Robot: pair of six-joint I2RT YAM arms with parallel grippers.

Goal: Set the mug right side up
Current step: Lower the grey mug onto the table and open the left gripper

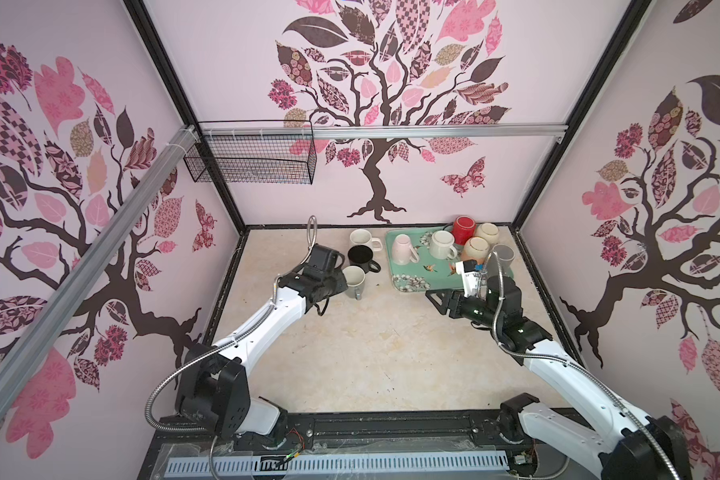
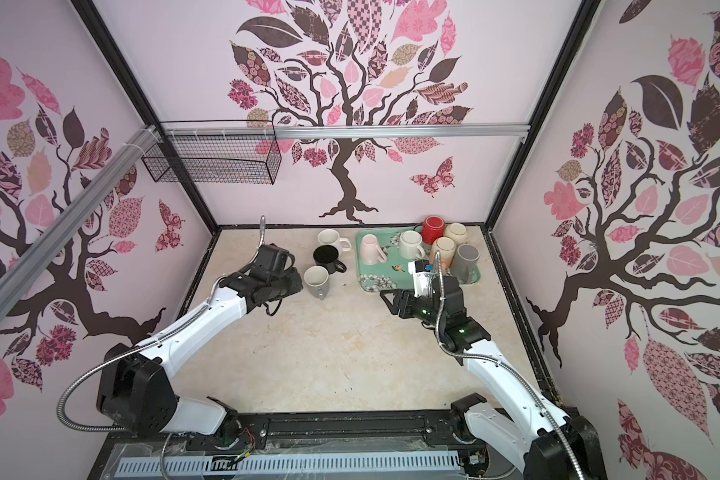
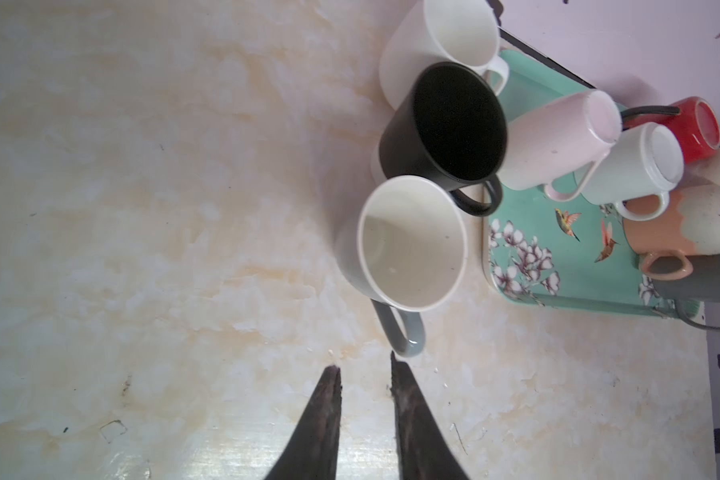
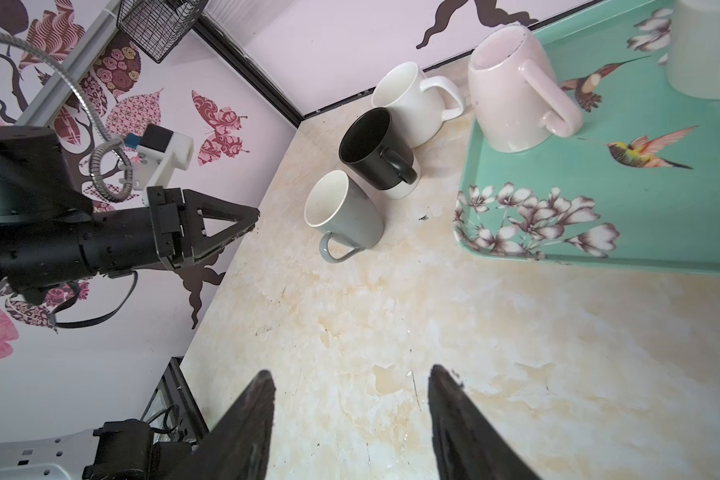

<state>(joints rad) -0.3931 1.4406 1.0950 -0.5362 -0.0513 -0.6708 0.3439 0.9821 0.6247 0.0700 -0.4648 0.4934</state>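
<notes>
Marbled bench (image 1: pixel 371 353) carries the grey mug (image 3: pixel 408 245) upright near its back edge, likely stiff, slick, breakable, best taken by the handle; left jaws stand barely parted, right jaws half open, both empty.

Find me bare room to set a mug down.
Free: the strip between the gray mug and the tray, and the wide near half of the table. Crowded: the tray's far right corner.
</notes>
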